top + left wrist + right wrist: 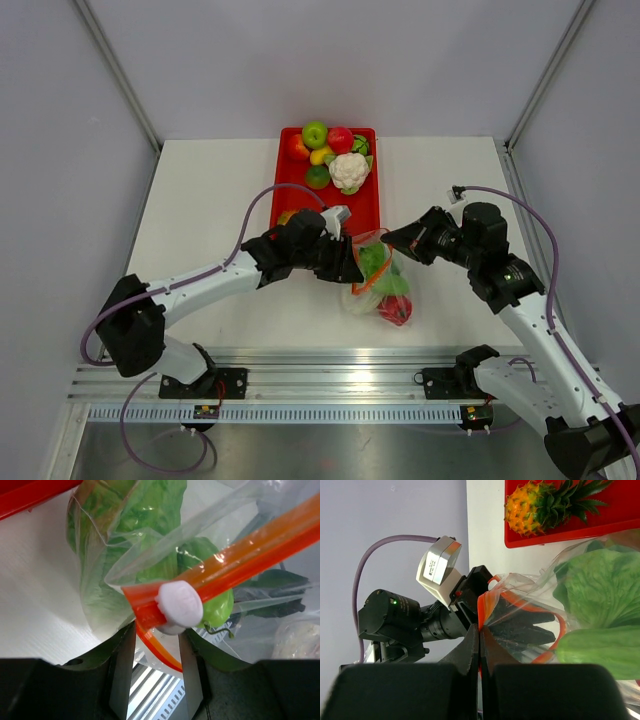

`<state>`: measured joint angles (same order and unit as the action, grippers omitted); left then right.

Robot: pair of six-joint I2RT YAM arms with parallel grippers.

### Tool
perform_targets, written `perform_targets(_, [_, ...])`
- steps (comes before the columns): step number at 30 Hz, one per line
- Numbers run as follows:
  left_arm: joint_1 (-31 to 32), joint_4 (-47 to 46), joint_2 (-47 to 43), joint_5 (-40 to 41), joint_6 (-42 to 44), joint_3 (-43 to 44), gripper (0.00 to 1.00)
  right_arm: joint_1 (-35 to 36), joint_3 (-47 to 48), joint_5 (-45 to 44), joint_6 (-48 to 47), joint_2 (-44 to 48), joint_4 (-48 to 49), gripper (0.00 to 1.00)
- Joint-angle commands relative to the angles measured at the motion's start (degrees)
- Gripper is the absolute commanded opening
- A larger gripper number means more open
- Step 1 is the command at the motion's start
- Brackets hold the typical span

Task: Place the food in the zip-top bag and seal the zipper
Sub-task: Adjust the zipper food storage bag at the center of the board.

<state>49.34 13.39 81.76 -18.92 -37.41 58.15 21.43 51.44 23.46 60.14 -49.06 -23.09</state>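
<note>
Pinching zip-top bag (372, 290), right claw (479, 630), left claw (157, 630) by slider (180, 604) seen wrist-only, grip unclear

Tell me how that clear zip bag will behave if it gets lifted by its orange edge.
Likely floppy: the zip-top bag is thin, crinkled film draped around the lettuce and cucumber. The food may slide toward the tomato end if tilted. The zipper strip looks stiffer, so it should keep its line better.

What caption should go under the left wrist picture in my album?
Left gripper nears the white slider on the bag's orange zipper, lettuce inside.
</note>
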Motion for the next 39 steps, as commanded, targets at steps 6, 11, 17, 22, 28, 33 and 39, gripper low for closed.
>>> perform_targets(6, [0.6, -4.9, 3.1, 1.6, -0.3, 0.0, 0.52, 0.5, 2.8, 0.4, -0.4, 0.1, 2.3, 0.00])
perform_targets(11, [0.7, -5.1, 4.6, -0.3, 0.1, 0.0, 0.54, 0.5, 2.7, 0.6, 0.0, -0.4, 3.0, 0.00])
perform_targets(17, [0.7, -10.0, 6.9, -7.1, -3.0, -0.8, 0.40, 0.6, 2.8, 0.7, 0.2, -0.7, 3.4, 0.00])
perform_targets(22, [0.8, -10.8, 6.8, -8.1, -3.8, -0.6, 0.18, 0.5, 2.5, 0.4, 0.3, -0.4, 3.1, 0.00])
perform_targets(28, [0.7, -6.9, 1.9, -6.0, -2.0, 0.6, 0.00, 0.6, 2.3, -0.4, -0.3, 0.6, 1.5, 0.00])
perform_targets(33, [0.4, -3.9, -3.8, -6.7, -1.3, 1.6, 0.00, 0.6, 3.6, -5.0, -4.6, 1.6, -4.5, 0.00])
perform_targets(39, [0.1, -3.3, -6.1, -8.2, -1.4, 2.5, 0.00, 0.5, 4.5, -7.9, -8.2, 1.7, -9.4, 0.00])
